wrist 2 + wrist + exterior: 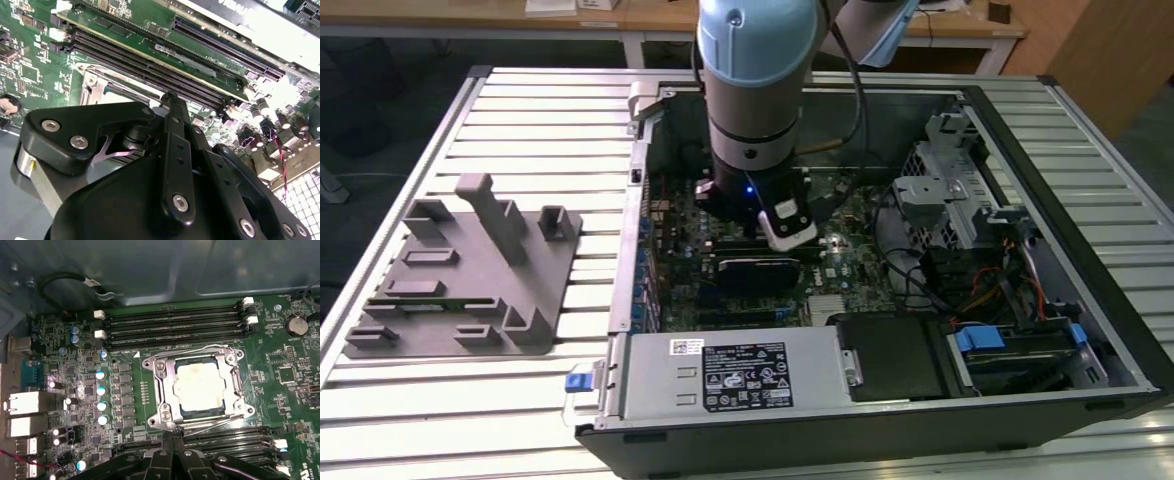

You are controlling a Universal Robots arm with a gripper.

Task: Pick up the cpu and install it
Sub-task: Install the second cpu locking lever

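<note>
In the first wrist view the cpu (197,386), a flat square with a silver-white top, lies inside the motherboard socket with the metal frame (163,390) around it. My gripper (172,439) hovers beside the socket's edge, apart from the cpu, fingers together with nothing between them. The second wrist view shows the black gripper (170,98) linkages above the board, with the socket frame (95,82) partly hidden behind them. In the exterior view the arm (750,90) reaches straight down into the open computer case (1014,130).
Memory slots (172,325) run along one side of the socket and more slots (225,440) along the other. A power supply (727,372) and drive cage (947,195) crowd the case. A grey fixture (467,270) sits on the slatted table at the exterior view's left.
</note>
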